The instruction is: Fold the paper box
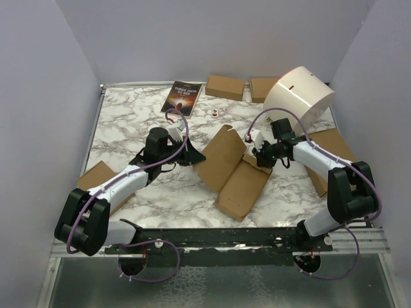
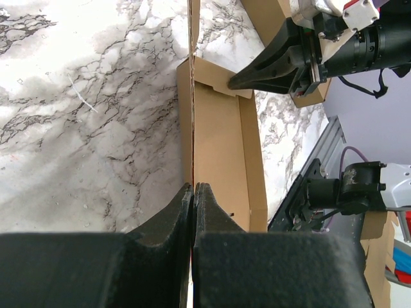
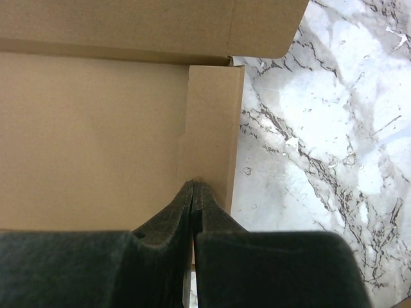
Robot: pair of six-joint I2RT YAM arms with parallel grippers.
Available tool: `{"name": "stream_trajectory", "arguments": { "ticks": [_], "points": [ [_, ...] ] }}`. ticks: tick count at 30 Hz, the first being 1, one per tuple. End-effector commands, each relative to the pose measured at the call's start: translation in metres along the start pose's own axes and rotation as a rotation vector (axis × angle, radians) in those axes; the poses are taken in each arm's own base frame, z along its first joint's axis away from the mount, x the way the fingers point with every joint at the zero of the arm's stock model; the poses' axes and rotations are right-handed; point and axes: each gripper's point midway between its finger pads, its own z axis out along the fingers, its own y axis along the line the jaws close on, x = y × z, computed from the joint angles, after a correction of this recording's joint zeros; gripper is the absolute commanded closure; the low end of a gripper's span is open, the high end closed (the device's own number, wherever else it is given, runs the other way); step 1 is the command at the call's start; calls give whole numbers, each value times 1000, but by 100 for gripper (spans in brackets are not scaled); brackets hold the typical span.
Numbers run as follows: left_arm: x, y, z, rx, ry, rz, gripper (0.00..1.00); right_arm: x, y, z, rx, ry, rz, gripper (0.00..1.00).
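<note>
The paper box (image 1: pixel 230 168) is a brown die-cut cardboard sheet, partly folded, lying in the middle of the marble table (image 1: pixel 128 122). Its left panel stands tilted up. My left gripper (image 1: pixel 192 154) is shut on the box's left edge. In the left wrist view the fingers (image 2: pixel 193 187) pinch a panel seen edge-on, with the box's inner face (image 2: pixel 221 141) to the right. My right gripper (image 1: pixel 258 155) is shut on the box's right flap. In the right wrist view its tips (image 3: pixel 194 183) meet at a narrow flap (image 3: pixel 212 128). It also shows in the left wrist view (image 2: pixel 232 83).
Two small brown boxes (image 1: pixel 225 86) (image 1: pixel 263 88), a dark book (image 1: pixel 182 97) and a white round tub (image 1: pixel 300 95) stand along the back. A large flat brown cardboard (image 1: pixel 331 151) lies at the right, another brown box (image 1: pixel 98 179) at the left. A small white object (image 1: pixel 215 112) lies behind the box.
</note>
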Motion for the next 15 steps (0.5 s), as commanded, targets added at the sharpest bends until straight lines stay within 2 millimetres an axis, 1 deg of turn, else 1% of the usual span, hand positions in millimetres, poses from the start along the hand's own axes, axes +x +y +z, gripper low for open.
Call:
{"name": "stream_trajectory", "arguments": {
  "ticks": [1, 9, 15],
  "points": [
    [-9, -9, 0, 27, -31, 35, 100, -5, -12, -7, 85, -22, -59, 99],
    [-9, -8, 1, 26, -27, 30, 100, -11, -16, -17, 142, -55, -109, 98],
    [-9, -9, 2, 32, -22, 24, 100, -10, -17, -15, 165, -52, -132, 97]
  ]
}}
